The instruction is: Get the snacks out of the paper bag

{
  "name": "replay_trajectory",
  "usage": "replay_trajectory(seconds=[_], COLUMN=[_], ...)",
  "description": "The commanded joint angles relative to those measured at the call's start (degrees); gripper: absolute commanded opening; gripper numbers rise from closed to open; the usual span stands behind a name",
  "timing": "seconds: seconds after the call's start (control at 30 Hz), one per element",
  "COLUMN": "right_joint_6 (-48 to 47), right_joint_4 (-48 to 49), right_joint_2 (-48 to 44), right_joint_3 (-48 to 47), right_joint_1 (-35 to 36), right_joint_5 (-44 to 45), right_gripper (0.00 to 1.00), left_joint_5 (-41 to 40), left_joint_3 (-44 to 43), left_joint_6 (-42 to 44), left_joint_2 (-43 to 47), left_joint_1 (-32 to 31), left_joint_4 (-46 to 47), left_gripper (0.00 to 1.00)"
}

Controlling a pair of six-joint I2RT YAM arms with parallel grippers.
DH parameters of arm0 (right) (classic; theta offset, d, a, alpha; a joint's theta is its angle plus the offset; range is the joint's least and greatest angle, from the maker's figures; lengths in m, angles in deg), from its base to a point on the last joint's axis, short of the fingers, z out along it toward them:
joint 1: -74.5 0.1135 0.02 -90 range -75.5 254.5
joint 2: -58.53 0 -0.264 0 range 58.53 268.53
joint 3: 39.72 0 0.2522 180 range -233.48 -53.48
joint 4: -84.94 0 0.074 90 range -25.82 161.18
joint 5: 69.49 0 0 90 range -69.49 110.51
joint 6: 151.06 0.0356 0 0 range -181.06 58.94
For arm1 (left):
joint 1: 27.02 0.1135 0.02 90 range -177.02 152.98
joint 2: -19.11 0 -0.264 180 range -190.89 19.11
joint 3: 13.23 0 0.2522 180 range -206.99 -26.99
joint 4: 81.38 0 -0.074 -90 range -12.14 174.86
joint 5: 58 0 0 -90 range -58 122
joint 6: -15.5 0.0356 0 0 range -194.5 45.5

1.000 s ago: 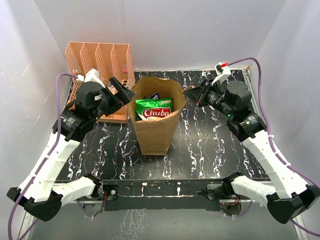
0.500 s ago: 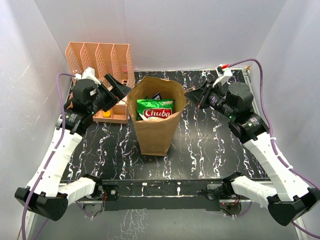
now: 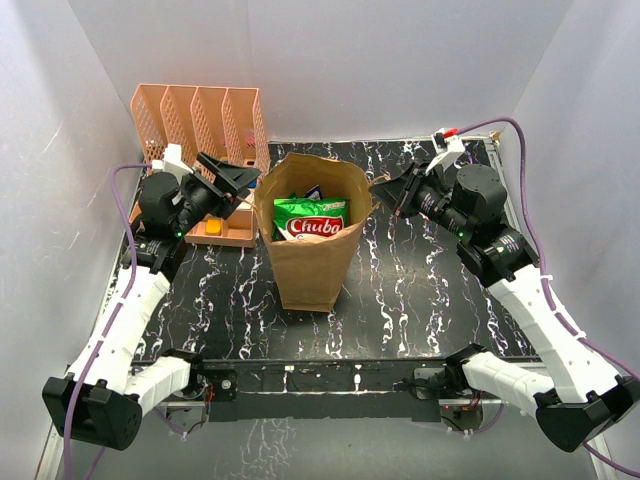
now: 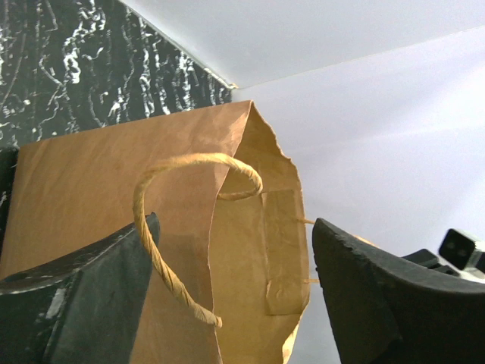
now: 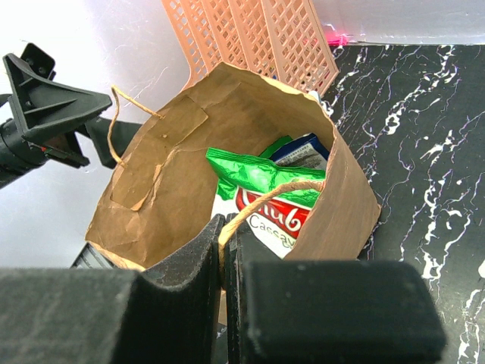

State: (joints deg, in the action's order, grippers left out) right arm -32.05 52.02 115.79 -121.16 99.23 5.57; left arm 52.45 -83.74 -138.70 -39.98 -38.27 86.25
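My left gripper (image 4: 235,254) has advanced, jaws narrowing yet apart, left handle (image 4: 193,161) between them | my right gripper (image 5: 225,243) pinches right handle (image 5: 265,196), apparently | paper bag (image 3: 310,265) between both, snacks (image 5: 261,176) inside | mouth nearly held open.

Most snacks (image 5: 258,176) sunk in paper bag (image 3: 310,265), only green and blue tops showing. Left wrist view crops bag's base. Tiny yellow item (image 3: 213,227) unidentifiable.

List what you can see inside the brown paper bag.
Inside the paper bag, a green snack packet with red-and-white lettering shows, with a dark blue packet edging out beyond it. Anything beneath them is covered.
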Motion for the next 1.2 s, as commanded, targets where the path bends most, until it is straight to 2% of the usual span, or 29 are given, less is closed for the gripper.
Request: replay_trajectory(seconds=[0.0, 0.1, 0.23, 0.33, 0.4, 0.53, 0.63, 0.83, 0.93, 1.07, 1.17], right_joint_6=[-0.2, -0.1, -0.3, -0.5, -0.5, -1.2, -2.3, -5.1, -4.5, -0.6, 3.5], right_joint_4=[5.4, 5.4, 5.4, 5.2, 5.1, 4.3, 2.9, -2.3, -2.5, 2.2, 7.6], right_joint_2=[-2.2, -2.1, -2.0, -1.9, -1.9, -2.1, -2.7, -3.5, -3.9, -2.7, -1.3], right_joint_3=[-1.6, -1.6, -1.7, -1.9, -2.0, -1.8, -1.2, -3.4, -2.7, 0.7, 3.3], right_joint_1=[-0.1, -0.1, -0.2, -0.2, -0.2, -0.1, -0.2, -0.2, -0.1, -0.1, 0.5], right_joint_5=[0.1, 0.1, 0.1, 0.3, 0.3, 0.4, 0.1, -5.4, -12.8, -22.2, -25.7], right_gripper=[0.07, 0.07, 0.07, 0.07, 0.07, 0.07, 0.07, 0.07, 0.07, 0.07, 0.07], left_joint_5=[6.5, 6.3, 7.6, 9.6, 10.3, 9.5, 7.1, 2.2, -1.9, -6.2, -10.0], left_joint_3=[0.6, -0.3, -1.4, -2.5, -3.7, -8.2, -14.3, -29.5, -36.1, -39.8, -41.5], left_joint_6=[-3.3, -1.0, 0.2, 0.2, 1.5, 6.4, 10.8, 17.3, 19.6, 21.7, 23.8], left_joint_2=[1.4, 1.6, 0.2, -2.0, -3.0, -3.9, -4.7, -7.5, -8.6, -8.5, -7.7], left_joint_1=[0.6, 0.6, 0.6, 0.6, 0.7, 0.9, 1.3, 1.4, 1.4, 1.4, 1.4], left_joint_4=[8.8, 6.5, 5.8, 6.0, 4.8, -1.0, -10.0, -25.7, -32.7, -37.6, -40.0], left_gripper=[0.57, 0.53, 0.36, 0.32, 0.26, 0.16, 0.00, 0.00, 0.00, 0.00, 0.00])
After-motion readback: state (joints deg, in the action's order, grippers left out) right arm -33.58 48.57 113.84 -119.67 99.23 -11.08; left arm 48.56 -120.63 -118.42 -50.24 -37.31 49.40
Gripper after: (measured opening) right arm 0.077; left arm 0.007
